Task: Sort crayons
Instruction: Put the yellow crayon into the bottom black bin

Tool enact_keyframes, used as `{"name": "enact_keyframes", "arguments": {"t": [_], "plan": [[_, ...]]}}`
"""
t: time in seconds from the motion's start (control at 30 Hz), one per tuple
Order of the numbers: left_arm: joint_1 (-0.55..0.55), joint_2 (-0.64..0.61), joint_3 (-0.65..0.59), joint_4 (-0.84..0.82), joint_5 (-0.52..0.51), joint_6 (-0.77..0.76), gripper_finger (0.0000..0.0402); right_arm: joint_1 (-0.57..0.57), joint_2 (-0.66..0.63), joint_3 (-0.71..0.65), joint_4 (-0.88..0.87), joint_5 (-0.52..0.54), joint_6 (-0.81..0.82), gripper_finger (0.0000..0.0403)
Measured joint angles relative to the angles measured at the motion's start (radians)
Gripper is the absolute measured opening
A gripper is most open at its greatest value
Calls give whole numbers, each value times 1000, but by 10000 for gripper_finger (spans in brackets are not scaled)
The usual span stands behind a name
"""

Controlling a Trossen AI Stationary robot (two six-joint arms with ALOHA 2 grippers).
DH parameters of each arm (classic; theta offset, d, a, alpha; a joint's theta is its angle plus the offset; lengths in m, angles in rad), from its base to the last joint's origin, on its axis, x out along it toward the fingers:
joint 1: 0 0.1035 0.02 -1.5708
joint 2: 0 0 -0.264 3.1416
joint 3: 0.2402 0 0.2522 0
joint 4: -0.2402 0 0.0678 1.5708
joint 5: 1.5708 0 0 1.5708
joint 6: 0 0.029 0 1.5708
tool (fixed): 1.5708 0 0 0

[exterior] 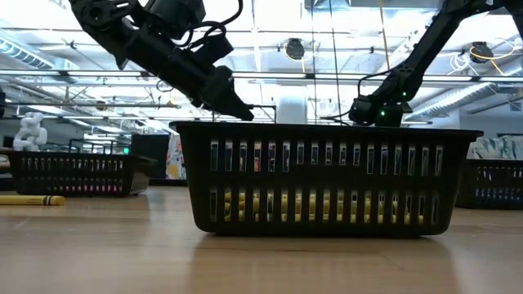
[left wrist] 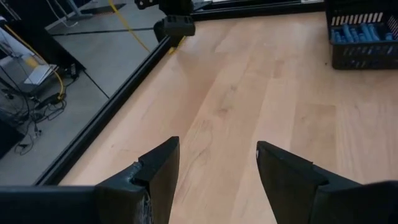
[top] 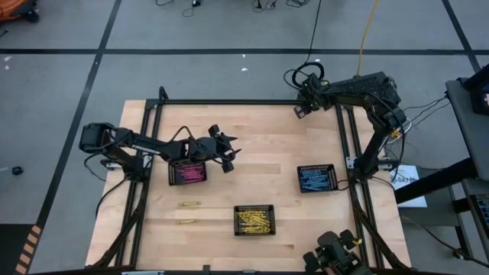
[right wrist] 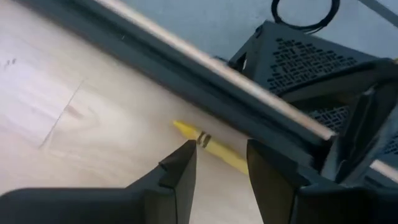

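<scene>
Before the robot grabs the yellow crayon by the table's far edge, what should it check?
1. Right gripper jaws open: ok.
2. Yellow crayon lies ahead of the gap between the jaws: ok.
3. Crayon clear of the black table frame: not ok, it lies right beside it.
4. Yellow tray ready for it: ok.
5. Left gripper out of the way, above the pink tray: ok.
6. Two loose yellow crayons left: not ok.

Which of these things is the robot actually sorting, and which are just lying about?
Part of the job:
- loose yellow crayons on the table
- yellow crayon by the table's edge, at the right fingers
- pink tray, blue tray, yellow tray

Just lying about:
- cables on the floor
- papers beside the table
</scene>
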Motion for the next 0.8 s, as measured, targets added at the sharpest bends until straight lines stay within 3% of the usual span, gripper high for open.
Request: {"name": "enact_keyframes", "arguments": {"t": [0.17,0.33,0.8], "plan": [[-1,0,0,0,0,-4,215,-16,0,-1,14,-4,-35,129],[-2,0,0,0,-1,-6,215,-37,4,-1,10,-75,-1,129],[-28,0,0,-2,-4,-6,215,-29,36,1,-26,-88,-7,129]]}}
